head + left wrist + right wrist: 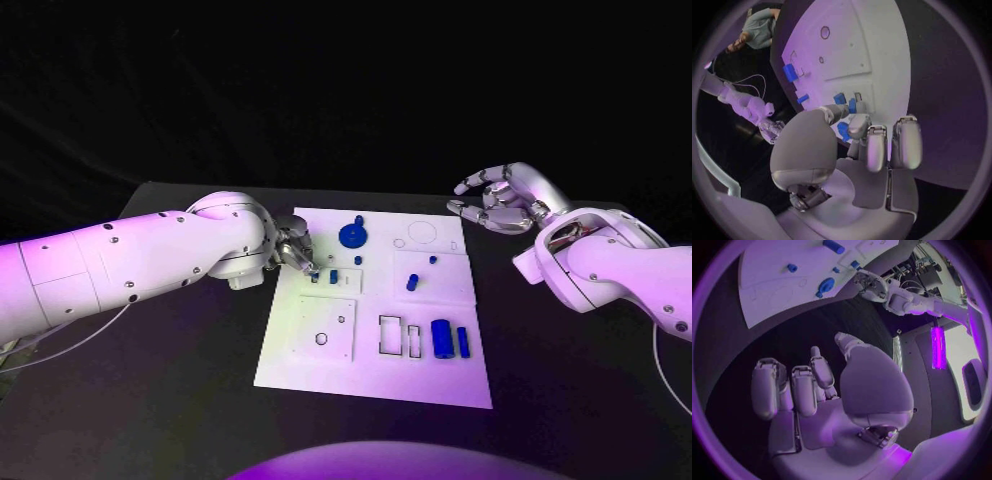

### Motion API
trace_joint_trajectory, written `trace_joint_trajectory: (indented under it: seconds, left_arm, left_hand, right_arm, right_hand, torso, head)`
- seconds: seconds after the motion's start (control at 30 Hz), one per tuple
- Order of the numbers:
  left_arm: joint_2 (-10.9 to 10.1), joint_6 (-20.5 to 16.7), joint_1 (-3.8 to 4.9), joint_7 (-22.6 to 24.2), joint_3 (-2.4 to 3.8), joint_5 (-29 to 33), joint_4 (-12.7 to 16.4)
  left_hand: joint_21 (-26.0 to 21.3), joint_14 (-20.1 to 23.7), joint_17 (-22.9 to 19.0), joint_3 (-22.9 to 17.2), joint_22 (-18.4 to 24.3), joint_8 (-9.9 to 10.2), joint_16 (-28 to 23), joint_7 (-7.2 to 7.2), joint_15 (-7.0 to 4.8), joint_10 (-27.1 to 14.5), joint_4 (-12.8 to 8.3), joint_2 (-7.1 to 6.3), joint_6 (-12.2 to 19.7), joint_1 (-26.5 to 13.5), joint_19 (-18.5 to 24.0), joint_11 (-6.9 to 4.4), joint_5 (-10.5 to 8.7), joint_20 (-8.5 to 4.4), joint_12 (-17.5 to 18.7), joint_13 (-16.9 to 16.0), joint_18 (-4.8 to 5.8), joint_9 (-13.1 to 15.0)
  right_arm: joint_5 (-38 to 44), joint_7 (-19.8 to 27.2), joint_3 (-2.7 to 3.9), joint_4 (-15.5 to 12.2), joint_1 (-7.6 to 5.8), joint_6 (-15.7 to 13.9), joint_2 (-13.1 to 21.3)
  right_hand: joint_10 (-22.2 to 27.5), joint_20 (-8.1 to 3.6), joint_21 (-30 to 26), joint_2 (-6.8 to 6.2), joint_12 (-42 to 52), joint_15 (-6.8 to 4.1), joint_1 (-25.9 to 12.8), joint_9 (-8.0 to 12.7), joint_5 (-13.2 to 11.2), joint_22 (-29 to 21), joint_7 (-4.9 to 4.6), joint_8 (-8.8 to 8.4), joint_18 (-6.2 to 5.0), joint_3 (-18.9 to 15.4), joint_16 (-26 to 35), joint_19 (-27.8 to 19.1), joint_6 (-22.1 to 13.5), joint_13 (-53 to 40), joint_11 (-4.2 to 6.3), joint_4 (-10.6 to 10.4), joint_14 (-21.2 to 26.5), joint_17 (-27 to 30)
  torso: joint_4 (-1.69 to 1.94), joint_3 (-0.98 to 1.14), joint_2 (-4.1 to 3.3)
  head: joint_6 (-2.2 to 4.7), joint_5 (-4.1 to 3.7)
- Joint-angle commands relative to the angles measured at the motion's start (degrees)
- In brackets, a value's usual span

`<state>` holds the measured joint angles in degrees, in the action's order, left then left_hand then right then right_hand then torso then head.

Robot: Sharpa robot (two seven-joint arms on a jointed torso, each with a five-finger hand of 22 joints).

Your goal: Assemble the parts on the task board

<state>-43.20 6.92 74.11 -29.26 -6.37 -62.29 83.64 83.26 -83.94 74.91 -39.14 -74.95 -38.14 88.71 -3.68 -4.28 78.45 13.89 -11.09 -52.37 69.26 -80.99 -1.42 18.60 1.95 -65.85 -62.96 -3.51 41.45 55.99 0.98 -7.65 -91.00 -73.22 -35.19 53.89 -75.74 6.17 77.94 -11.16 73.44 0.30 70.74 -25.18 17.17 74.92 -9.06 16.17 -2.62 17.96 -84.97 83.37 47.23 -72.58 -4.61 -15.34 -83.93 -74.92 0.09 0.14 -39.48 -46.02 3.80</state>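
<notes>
Task board (310, 365): flat white rectangular plate, matte, lying mid-table on the black table (159, 400). Surface carries shallow outlined recesses, some round, some square, some narrow and rectangular.

Parts, all blue, smooth plastic look:
- round disc-shaped part (352, 236) with a small knob, near the board's far edge, centre.
- short stubby part (413, 282) on the raised square panel toward the right half.
- blocky rectangular part (441, 339) and a slimmer bar (463, 341) just beside it, standing side by side near the board's near right, next to two outlined slots.
- small part (333, 276) at the left side of the board, close to the left hand's fingertips.

Left hand (293, 250): silver, segmented metal fingers, reaching onto the board's left edge. In the left wrist view the left hand's thumb and one finger meet around a small blue piece (852, 105) at the board surface; other fingers curled alongside, apart from it. It looks pinched, though contact is partly hidden.

Right hand (498, 203): hovers off the board's far right corner, above the dark tabletop, fingers loosely curled and spread, holding nothing. Right wrist view shows bare palm, rounded grey pads (765, 387).
</notes>
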Motion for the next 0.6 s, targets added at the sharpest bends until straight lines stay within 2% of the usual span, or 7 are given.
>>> trace_joint_trajectory:
  seconds: [0.03, 0.13, 0.47, 0.6]
  left_arm:
    - [0.32, 1.85, -0.04, -0.06, -0.05, -2.4, -0.12]
    - [0.51, 1.82, -0.05, -0.11, -0.1, -2.95, -0.34]
    - [0.83, 3.21, -0.08, -0.33, -0.22, -3.62, -0.79]
    - [1.0, 3.41, -0.1, -0.37, -0.32, -3.67, -0.92]
  left_hand:
    - [0.22, -5.54, 13.07, -8.64, -0.76, -0.18, 0.29, 0.85, -0.3, 0.29, -8.42, 0.31, -0.64, -0.11, -0.44, -0.04, 0.16, -0.01, -0.02, 0.12, 0.26, 0.09]
    - [0.22, -5.54, 13.07, -8.64, -0.76, -0.18, 0.29, 0.85, -0.3, 0.29, -8.42, 0.31, -0.64, -0.11, -0.44, -0.04, 0.16, -0.01, -0.02, 0.12, 0.26, 0.09]
    - [0.25, -5.57, 13.19, -8.76, -0.83, -0.25, 0.35, 0.88, -0.32, 0.31, -8.52, 0.25, -0.67, -0.19, -0.47, -0.07, 0.15, -0.03, -0.01, 0.13, 0.27, 0.13]
    - [0.25, -5.57, 13.19, -8.76, -0.83, -0.25, 0.35, 0.88, -0.32, 0.31, -8.52, 0.25, -0.67, -0.19, -0.47, -0.07, 0.15, -0.03, -0.01, 0.13, 0.27, 0.13]
  right_arm:
    - [0.31, 0.43, 0.01, -0.1, 0.04, 0.47, 0.0]
    - [0.31, 0.45, 0.01, -0.12, 0.04, 0.46, 0.0]
    - [0.31, 0.48, 0.01, -0.16, 0.04, 0.45, 0.01]
    - [0.31, 0.49, 0.01, -0.19, 0.04, 0.45, 0.02]
  right_hand:
    - [0.02, -0.31, -0.37, 0.25, -0.23, -0.42, 0.47, -0.06, 0.34, 6.32, 0.0, 0.18, -0.5, -0.06, 0.38, -0.18, -0.27, -0.01, 0.42, -0.4, -3.34, -3.25]
    - [0.02, -0.31, -0.37, 0.25, -0.23, -0.42, 0.47, -0.06, 0.34, 6.32, 0.0, 0.18, -0.5, -0.06, 0.38, -0.18, -0.27, -0.01, 0.42, -0.4, -3.34, -3.25]
    - [0.02, -0.31, -0.43, 0.27, -0.23, -0.42, 0.45, -0.07, 0.43, 6.28, 0.0, 0.21, -0.52, -0.11, 0.4, -0.2, -0.27, 0.0, 0.42, -0.47, -3.34, -3.23]
    - [0.02, -0.31, -0.43, 0.27, -0.23, -0.42, 0.45, -0.07, 0.43, 6.28, 0.0, 0.21, -0.52, -0.11, 0.4, -0.2, -0.27, 0.0, 0.42, -0.47, -3.34, -3.23]
  torso:
    - [0.07, -0.01, 0.05]
    - [0.01, -0.08, 0.02]
    - [0.06, -0.05, 0.02]
    - [0.03, -0.11, -0.03]
  head:
    - [0.09, -0.01]
    - [0.11, 0.02]
    - [-0.1, 0.04]
    - [-0.09, 0.03]
